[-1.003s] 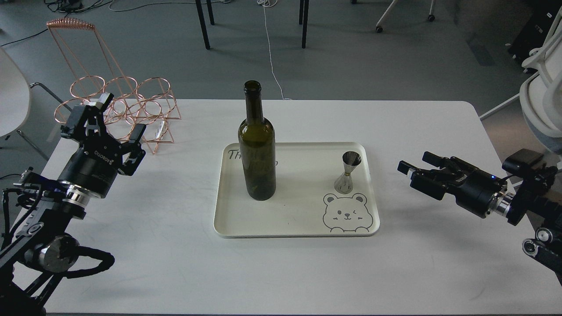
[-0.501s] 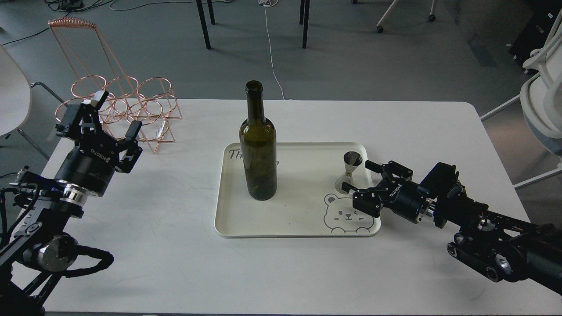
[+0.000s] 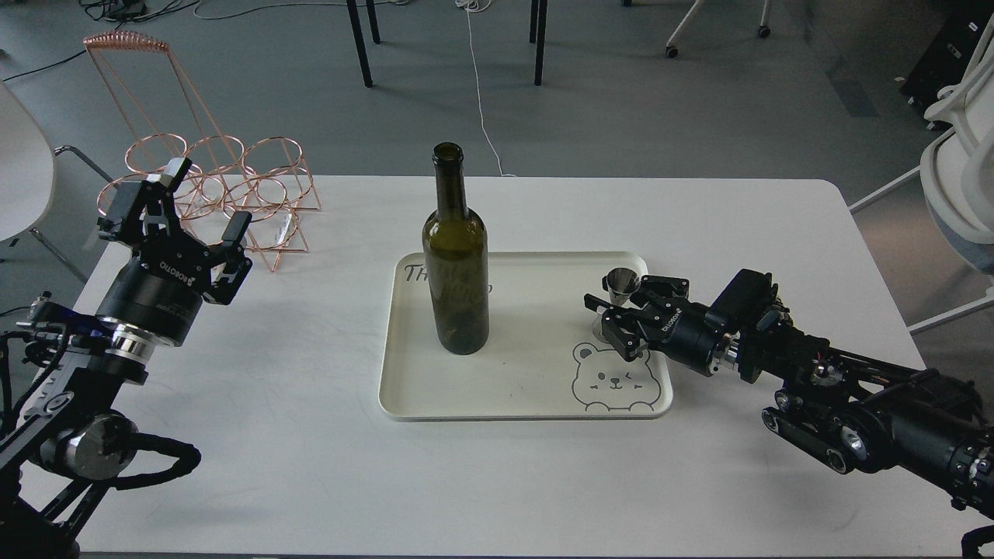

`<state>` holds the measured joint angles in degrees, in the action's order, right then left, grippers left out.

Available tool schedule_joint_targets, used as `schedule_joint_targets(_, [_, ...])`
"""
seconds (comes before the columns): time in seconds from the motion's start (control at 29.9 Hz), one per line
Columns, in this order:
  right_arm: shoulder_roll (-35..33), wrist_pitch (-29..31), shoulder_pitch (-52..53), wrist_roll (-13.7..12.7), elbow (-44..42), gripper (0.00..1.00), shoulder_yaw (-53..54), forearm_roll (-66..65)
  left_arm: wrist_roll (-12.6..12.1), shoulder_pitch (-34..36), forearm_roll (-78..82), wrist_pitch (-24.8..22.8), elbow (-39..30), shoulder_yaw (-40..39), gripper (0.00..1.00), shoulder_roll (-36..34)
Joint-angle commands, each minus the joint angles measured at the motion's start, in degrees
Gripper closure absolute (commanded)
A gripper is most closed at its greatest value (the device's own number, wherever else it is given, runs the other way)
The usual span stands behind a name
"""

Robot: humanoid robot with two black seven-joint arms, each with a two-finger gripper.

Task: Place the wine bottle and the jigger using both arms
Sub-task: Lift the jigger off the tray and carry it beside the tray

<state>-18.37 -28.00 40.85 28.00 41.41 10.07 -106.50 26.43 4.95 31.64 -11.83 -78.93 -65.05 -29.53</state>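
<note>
The wine bottle (image 3: 456, 264) stands upright on the left half of the cream tray (image 3: 497, 407). The jigger (image 3: 620, 282) stands upright on the tray's right side, above the bear drawing; only its upper cup shows clearly. My right gripper (image 3: 623, 309) reaches in from the right, with one finger on each side of the jigger's lower part. I cannot tell whether the fingers touch it. My left gripper (image 3: 203, 200) is open and empty at the table's far left, well away from the bottle.
A copper wire bottle rack (image 3: 233, 167) stands at the back left corner, just behind my left gripper. The white table (image 3: 311, 466) carries the tray at its centre. Chairs and table legs stand beyond the far edge.
My right arm has swung in from the right edge over the tray's right rim, and its fingers are now on either side of the jigger. My left gripper has barely shifted. Bottle and jigger have not moved.
</note>
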Motion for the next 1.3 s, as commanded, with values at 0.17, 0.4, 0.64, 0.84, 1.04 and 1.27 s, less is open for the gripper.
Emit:
schedule_joint_targets(0.17, [-4.03, 0.0, 0.1, 0.0, 5.34, 0.95, 5.48, 1.91, 0.02, 0.06, 0.09, -0.04, -0.34, 0.01, 0.02, 0.0])
schedule_joint_targets(0.4, [-13.52, 0.0, -0.33, 0.0, 7.02, 0.94, 6.02, 11.82, 0.02, 0.06, 0.09, -0.04, -0.43, -0.08, 0.02, 0.0])
schedule_joint_targets(0.64, [-15.38, 0.0, -4.37, 0.0, 1.31, 0.94, 4.26, 21.07, 0.02, 0.06, 0.09, -0.04, -1.13, 0.1, 0.02, 0.0])
schedule_joint_targets(0.84, [-15.38, 0.0, -5.34, 0.0, 0.69, 0.94, 4.17, 21.16, 0.02, 0.06, 0.09, -0.04, -1.22, 0.01, 0.02, 0.09])
schedule_joint_targets(1.04, [-13.8, 0.0, -5.52, 0.0, -3.44, 0.94, 3.99, 21.16, 0.02, 0.15, 0.17, -0.04, -1.22, 0.01, 0.02, 0.18])
schedule_joint_targets(1.27, [-13.1, 0.0, -5.52, 0.0, -3.62, 0.89, 3.55, 21.16, -0.07, 0.15, 0.26, -0.12, -1.22, 0.01, 0.02, 0.26])
